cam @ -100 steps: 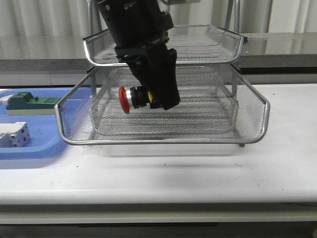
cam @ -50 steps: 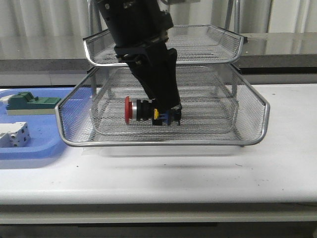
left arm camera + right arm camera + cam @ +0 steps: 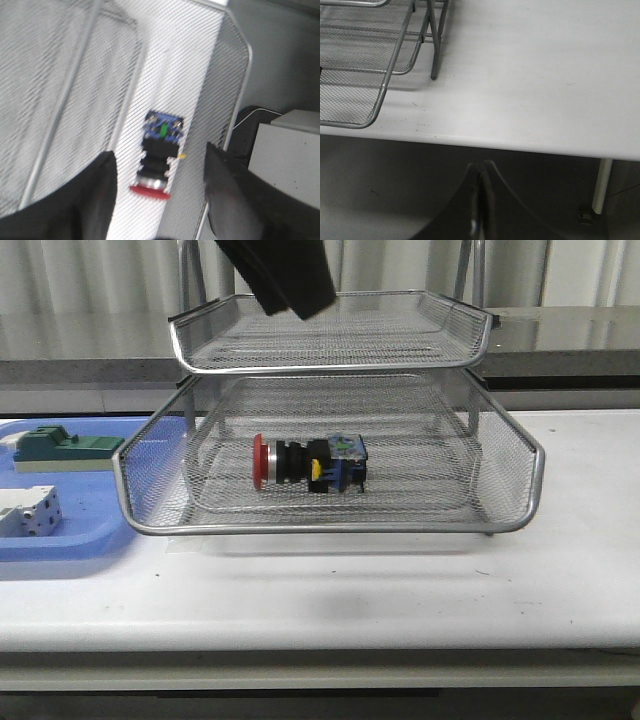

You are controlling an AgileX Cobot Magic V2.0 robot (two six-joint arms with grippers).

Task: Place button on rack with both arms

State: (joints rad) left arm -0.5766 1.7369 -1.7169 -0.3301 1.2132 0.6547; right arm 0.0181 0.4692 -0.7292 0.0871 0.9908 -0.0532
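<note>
The button [image 3: 307, 462] lies on its side on the mesh of the rack's [image 3: 330, 525] lower front tray, red head to the left, blue and yellow block to the right. In the left wrist view the button [image 3: 159, 155] lies loose on the mesh between and beyond my open left gripper [image 3: 159, 195], fingers [image 3: 102, 185] apart from it. In the front view only the tip of the left gripper [image 3: 285, 280] shows, raised above the upper tray. My right gripper [image 3: 480, 172] is shut and empty, off the table's front edge.
A flat blue tray [image 3: 60, 530] at the left holds a green block [image 3: 60, 448] and a white-grey terminal block [image 3: 28, 512]. The rack's upper tray [image 3: 330, 330] overhangs the back of the lower one. A rack leg [image 3: 434, 47] stands near the table's right front.
My left gripper set the button down on the lower tray, opened, and rose up out of the rack. The button now lies free on the mesh.
</note>
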